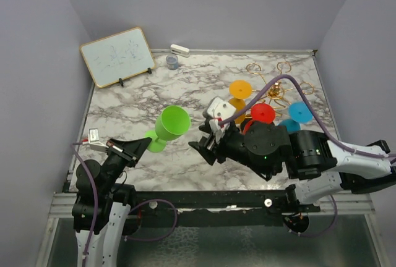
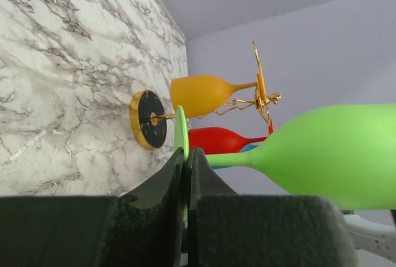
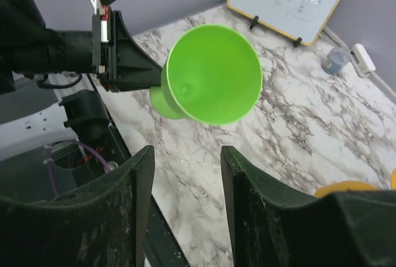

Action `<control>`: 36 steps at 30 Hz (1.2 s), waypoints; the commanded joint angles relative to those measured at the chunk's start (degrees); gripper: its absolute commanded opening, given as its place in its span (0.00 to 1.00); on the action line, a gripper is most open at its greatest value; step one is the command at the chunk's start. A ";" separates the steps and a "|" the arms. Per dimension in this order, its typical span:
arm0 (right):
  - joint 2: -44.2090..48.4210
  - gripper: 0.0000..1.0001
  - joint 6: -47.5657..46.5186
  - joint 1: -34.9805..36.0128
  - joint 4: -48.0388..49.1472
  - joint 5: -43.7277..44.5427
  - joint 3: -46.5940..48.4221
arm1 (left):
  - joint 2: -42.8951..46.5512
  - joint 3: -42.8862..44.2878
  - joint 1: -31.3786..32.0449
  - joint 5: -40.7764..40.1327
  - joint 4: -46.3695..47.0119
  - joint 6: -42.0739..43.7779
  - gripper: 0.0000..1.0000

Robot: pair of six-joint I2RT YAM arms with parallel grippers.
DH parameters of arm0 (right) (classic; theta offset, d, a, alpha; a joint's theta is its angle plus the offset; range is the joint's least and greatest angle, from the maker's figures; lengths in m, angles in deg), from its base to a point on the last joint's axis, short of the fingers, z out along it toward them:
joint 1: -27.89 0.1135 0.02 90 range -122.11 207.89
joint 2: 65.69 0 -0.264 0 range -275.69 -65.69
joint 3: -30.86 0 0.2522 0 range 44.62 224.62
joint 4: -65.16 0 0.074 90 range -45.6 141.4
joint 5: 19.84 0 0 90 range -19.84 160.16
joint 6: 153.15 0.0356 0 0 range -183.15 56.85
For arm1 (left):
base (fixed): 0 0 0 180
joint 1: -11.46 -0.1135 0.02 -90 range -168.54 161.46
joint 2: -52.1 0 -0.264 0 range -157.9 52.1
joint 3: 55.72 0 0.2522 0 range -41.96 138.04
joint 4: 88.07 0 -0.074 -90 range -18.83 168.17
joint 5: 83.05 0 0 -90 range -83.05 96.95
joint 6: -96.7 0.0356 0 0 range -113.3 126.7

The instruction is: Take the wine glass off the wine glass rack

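Observation:
A green wine glass [image 1: 172, 122] hangs tilted above the marble table, off the rack. My left gripper [image 1: 143, 145] is shut on the edge of its round foot; in the left wrist view the green glass [image 2: 334, 156] stretches right from my left gripper [image 2: 187, 159]. Just right of the bowl, my right gripper [image 1: 207, 143] is open and holds nothing. In the right wrist view the glass's mouth [image 3: 213, 75] faces my right gripper [image 3: 185, 156] from a short way off. The gold wine glass rack [image 1: 272, 88] at the back right holds an orange glass [image 1: 240, 89], a red glass [image 1: 262, 113] and a blue glass [image 1: 300, 111].
A small whiteboard [image 1: 117, 55] leans at the back left. A grey-blue cup [image 1: 172, 62] and a white block [image 1: 179, 49] sit by the back wall. The rack's black, gold-rimmed base [image 2: 148, 119] stands on the marble. Walls close in the table on three sides.

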 commanded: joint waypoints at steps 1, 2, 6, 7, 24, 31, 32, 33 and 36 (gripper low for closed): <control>-4.22 0.47 -1.19 -8.08 -1.35 -7.89 10.70 | 0.99 0.79 -0.03 -1.35 -0.90 1.85 0.00; -5.74 0.48 -1.41 -10.64 -1.65 -11.09 13.01 | 0.98 0.94 -0.10 -1.35 -1.03 2.11 0.00; -13.29 0.48 -2.87 -17.35 -3.87 -15.53 22.14 | 0.97 1.47 -0.07 -1.75 -2.14 3.38 0.00; -15.08 0.49 -2.40 -20.08 -5.36 -18.91 25.14 | 0.97 1.59 -0.09 -1.99 -2.37 3.56 0.00; -15.78 0.48 4.48 -39.47 -9.28 -59.74 20.27 | 0.97 -0.35 -0.11 -2.30 -1.13 4.22 0.00; -14.40 0.47 3.61 -39.46 -9.21 -57.44 15.27 | 0.97 -0.78 -0.10 -2.48 -0.14 3.69 0.00; -14.48 0.47 3.56 -39.46 -8.76 -58.06 14.58 | 0.97 -0.76 -0.11 -2.50 -0.21 3.71 0.00; -14.64 0.47 3.55 -39.46 -8.32 -58.74 13.98 | 0.97 -0.78 -0.11 -2.50 -0.27 3.69 0.00; -15.52 0.45 3.60 -39.47 -7.37 -60.06 13.08 | 1.05 -0.68 -0.11 -2.57 -0.31 3.84 0.00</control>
